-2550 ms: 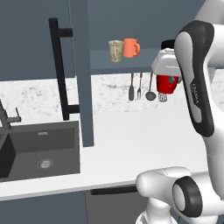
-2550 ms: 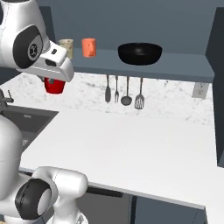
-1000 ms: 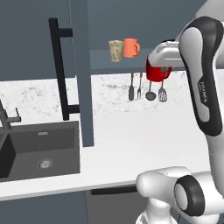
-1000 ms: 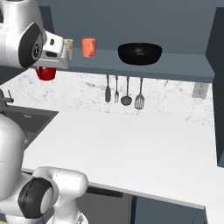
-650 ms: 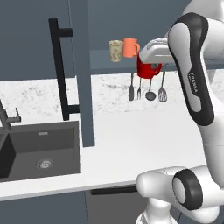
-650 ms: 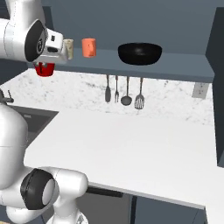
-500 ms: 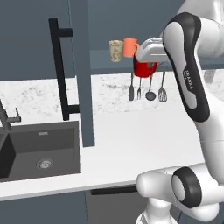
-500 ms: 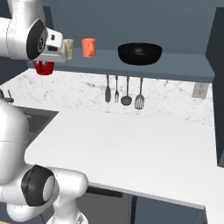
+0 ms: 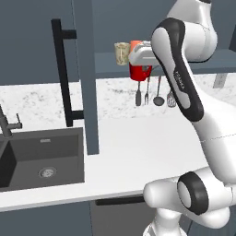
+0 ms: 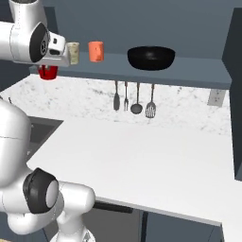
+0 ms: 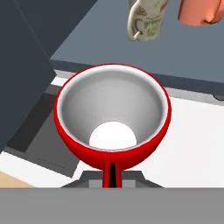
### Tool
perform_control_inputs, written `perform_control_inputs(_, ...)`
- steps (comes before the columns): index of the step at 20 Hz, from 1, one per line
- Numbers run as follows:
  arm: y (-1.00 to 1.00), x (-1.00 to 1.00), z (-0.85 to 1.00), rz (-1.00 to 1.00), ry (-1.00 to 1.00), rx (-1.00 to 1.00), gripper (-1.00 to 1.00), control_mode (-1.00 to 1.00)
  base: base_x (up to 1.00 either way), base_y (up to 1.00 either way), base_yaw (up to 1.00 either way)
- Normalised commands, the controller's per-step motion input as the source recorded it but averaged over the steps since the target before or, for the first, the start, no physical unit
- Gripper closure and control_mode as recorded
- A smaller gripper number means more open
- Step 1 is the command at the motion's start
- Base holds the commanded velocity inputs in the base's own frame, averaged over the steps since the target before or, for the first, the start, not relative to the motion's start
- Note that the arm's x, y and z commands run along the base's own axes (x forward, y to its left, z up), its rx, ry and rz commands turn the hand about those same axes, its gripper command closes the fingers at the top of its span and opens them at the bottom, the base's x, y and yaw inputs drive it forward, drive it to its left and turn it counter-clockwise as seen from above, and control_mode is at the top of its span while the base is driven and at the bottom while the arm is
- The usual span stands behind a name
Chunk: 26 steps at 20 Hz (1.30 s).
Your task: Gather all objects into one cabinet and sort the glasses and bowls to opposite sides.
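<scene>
My gripper (image 9: 139,64) is shut on the glossy red mug (image 9: 139,72), which hangs in the air just below the front edge of the open cabinet's shelf (image 9: 105,61). On that shelf stand the beige patterned cup (image 9: 121,52) and the orange mug (image 9: 135,44), just above and behind the red mug. In the right base view the red mug (image 10: 47,72) sits under the gripper (image 10: 48,65), left of the beige cup (image 10: 73,53), the orange mug (image 10: 96,51) and the wide black bowl (image 10: 151,57). The hand view looks into the red mug (image 11: 112,118), with the beige cup (image 11: 146,19) and orange mug (image 11: 199,11) beyond.
The cabinet door (image 9: 85,73) stands open toward me, its black bar handle (image 9: 64,73) to the left. Several utensils (image 9: 154,92) hang on the wall under the shelf. A dark sink (image 9: 41,156) with a faucet (image 9: 10,125) lies at the left of the white counter (image 9: 138,143).
The arm has lifted the red mug up and to the left, from beside the hanging utensils to just under the shelf edge by the beige cup and orange mug. The grip stayed shut.
</scene>
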Motion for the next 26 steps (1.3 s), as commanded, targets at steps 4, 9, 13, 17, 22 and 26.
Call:
perform_control_inputs(4,0.03,0.22,-0.03,-0.14,0.0,0.0,1.0,-1.0,0.0,0.0,0.0)
perform_control_inputs(9,0.06,0.23,0.0,-0.12,-0.01,0.0,1.0,-1.0,0.0,0.0,0.0)
perform_control_inputs(13,0.1,0.22,-0.03,-0.08,-0.03,0.0,1.0,-1.0,0.0,0.0,0.0)
perform_control_inputs(17,0.11,0.06,-0.37,-0.03,-0.09,0.0,1.0,-1.0,0.0,0.0,0.0)
perform_control_inputs(22,0.0,0.0,-0.09,0.0,-0.23,0.0,1.0,-1.0,0.0,0.0,0.0)
perform_control_inputs(26,0.02,0.0,0.04,0.0,-0.29,-0.03,1.0,-1.0,0.0,0.0,0.0)
